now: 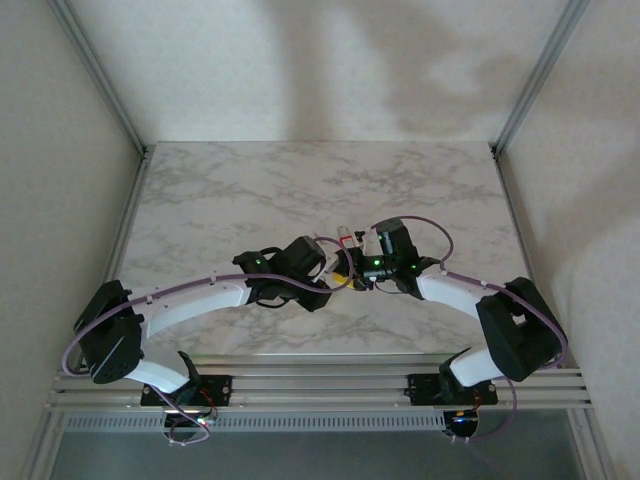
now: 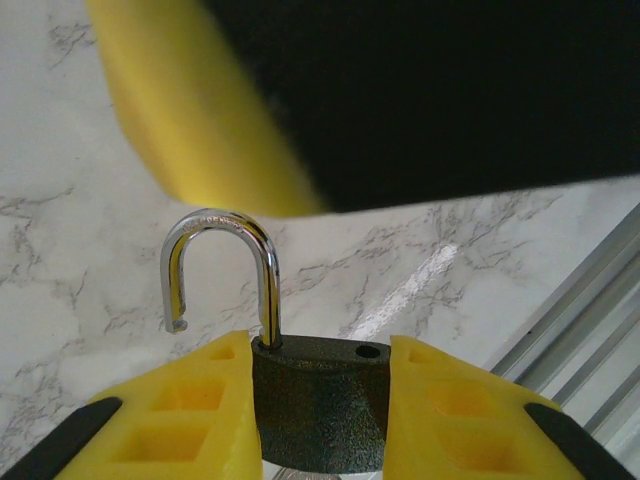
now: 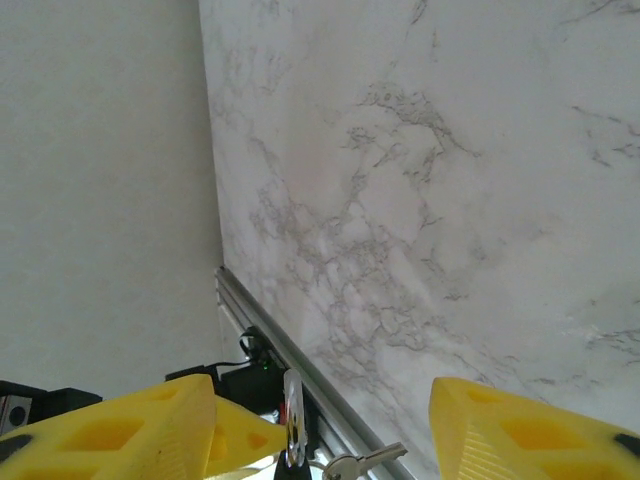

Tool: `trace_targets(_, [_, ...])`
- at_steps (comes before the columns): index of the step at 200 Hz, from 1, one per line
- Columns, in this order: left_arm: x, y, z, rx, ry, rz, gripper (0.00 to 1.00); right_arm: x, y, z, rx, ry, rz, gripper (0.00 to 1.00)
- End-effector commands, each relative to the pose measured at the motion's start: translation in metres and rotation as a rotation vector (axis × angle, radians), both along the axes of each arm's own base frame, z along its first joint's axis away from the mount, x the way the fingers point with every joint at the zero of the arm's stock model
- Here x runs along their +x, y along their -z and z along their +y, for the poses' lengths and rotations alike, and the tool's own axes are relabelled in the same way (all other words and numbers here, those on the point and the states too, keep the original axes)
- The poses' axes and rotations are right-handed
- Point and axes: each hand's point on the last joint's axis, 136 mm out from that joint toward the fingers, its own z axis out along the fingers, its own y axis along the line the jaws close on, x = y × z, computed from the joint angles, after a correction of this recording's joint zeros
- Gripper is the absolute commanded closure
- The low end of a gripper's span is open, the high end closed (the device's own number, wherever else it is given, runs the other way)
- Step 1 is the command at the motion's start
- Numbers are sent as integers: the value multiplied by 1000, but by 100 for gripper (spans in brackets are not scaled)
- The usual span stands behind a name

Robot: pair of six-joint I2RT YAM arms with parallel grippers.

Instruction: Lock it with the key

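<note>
The padlock is held by its dark body between the yellow fingers of the left gripper, clamped narrowly on it, over the middle of the tabletop and somewhat toward its near edge. The shackle is seen raised, with its free end out of the body, so nothing is locked yet. The right gripper is brought up close against the left one, its jaws standing apart with nothing gripped. A bunch of keys hangs in the gap between them. The step in hand is judged to be taking hold of a key. Next, a squeeze on the key's head is called for, then a turn.
</note>
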Motion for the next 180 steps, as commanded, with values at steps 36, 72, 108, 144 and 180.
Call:
trace_targets(36, [-3, -17, -16, -21, 53, -19, 100, -2, -8, 6, 71, -34, 11, 48])
trace_targets(72, [-2, -18, -18, -6, 61, -31, 100, -5, -10, 10, 98, -58, 19, 53])
trace_targets(108, [1, -22, -18, -2, 60, -41, 100, -8, -12, 14, 111, -81, 21, 64])
trace_targets(144, [2, -22, -16, 8, 55, -48, 100, -12, -13, 18, 125, -108, 32, 72])
trace_targets(180, [2, -24, -17, 5, 55, -51, 100, -15, -13, 22, 133, -134, 39, 71])
